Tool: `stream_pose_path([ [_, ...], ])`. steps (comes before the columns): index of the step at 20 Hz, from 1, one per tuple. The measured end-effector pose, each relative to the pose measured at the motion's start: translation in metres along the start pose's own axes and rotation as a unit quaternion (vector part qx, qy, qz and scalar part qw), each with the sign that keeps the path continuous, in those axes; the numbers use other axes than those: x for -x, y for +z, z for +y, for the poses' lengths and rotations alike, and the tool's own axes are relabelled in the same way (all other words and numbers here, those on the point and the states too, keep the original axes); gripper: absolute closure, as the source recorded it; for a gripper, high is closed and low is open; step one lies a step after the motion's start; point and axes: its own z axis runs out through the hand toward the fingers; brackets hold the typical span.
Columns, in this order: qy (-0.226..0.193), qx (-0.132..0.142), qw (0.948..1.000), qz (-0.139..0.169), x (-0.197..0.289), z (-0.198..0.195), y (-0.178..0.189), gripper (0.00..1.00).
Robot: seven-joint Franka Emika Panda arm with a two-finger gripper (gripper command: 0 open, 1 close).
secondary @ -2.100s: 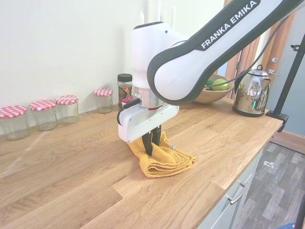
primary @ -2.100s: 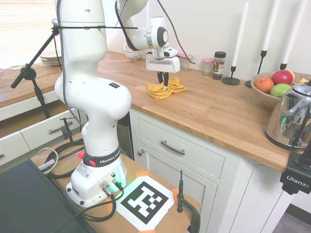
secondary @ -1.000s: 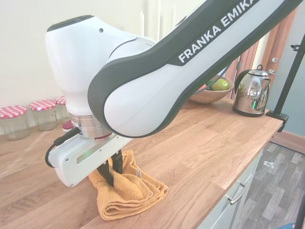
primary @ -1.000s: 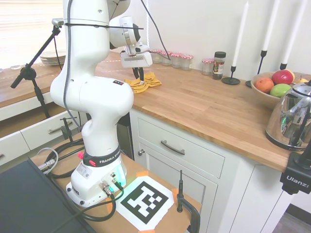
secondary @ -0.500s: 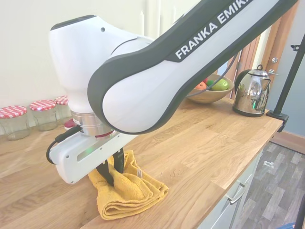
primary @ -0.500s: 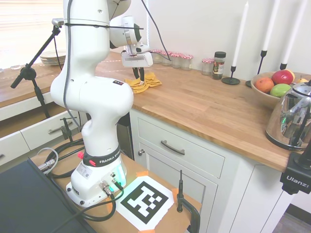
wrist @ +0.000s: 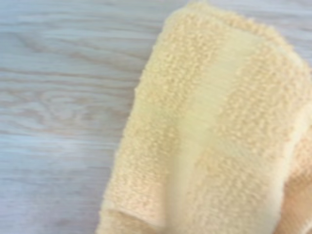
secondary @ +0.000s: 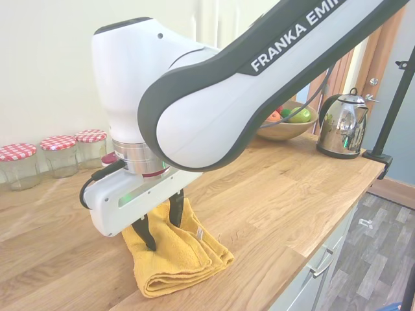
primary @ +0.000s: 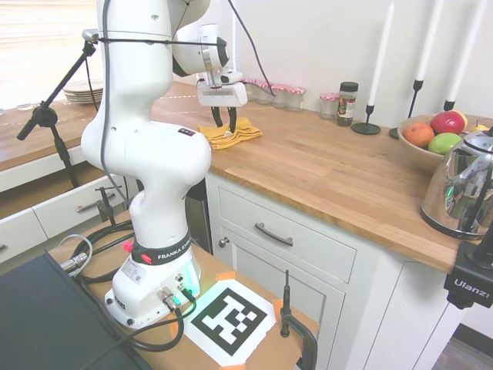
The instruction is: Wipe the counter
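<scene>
Jaws wide over folded, nubby yellow terry cloth [secondary: 178,256] — on plank-striped butcher-block counter [secondary: 285,188].

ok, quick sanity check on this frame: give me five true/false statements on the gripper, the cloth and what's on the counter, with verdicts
1. The gripper has its fingers spread apart over the yellow cloth. True.
2. The cloth hangs in the air, clear of the counter. False: it lies folded on the wood, near the front edge.
3. Glass jars with red checked lids stand along the wall. True.
4. The fruit bowl is empty. False: it holds red, orange and green fruit.
5. The kettle sits right beside the cloth. False: it stands at the counter's other end, beyond the fruit bowl.
</scene>
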Motion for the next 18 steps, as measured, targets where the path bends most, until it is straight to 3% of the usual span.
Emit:
stream_pose_path([
  [9, 0.002, -0.023, 0.9997, 0.004, -0.006, 0.027, -0.030, 0.00],
  [18, 0.005, -0.024, 0.9997, 0.003, -0.013, 0.037, -0.025, 0.00],
])
